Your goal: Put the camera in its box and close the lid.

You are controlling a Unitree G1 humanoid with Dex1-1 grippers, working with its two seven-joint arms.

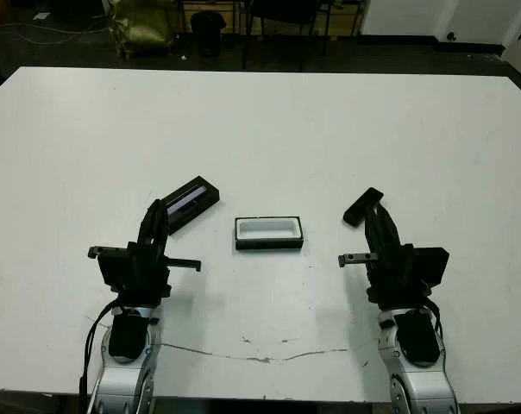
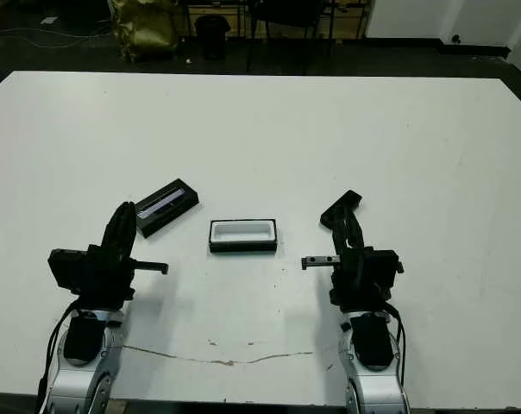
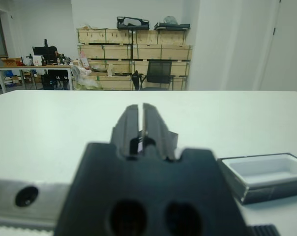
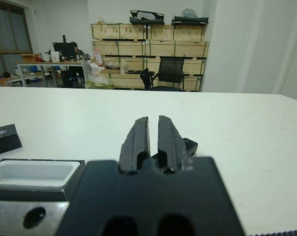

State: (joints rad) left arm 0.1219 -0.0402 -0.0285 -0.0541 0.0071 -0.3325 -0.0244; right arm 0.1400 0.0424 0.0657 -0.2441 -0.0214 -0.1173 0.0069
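Note:
The box (image 1: 269, 243), a shallow black tray with a white lining, lies open at the table's middle. Left of it the lid (image 1: 191, 203) lies flat and slanted, its purplish window strip facing up. The camera (image 1: 362, 207), a slim black oblong, lies on the table right of the box. My left gripper (image 1: 157, 211) is shut and empty, its tips just short of the lid's near end. My right gripper (image 1: 374, 214) is also shut and empty, its tips right beside the camera (image 4: 190, 146), which peeks out behind the fingers (image 4: 167, 140).
The white table (image 1: 260, 129) stretches far beyond the objects; a thin crack line (image 1: 252, 355) runs near its front edge. Chairs and a bag stand on the floor past the far edge. Shelves with wooden crates show in the wrist views.

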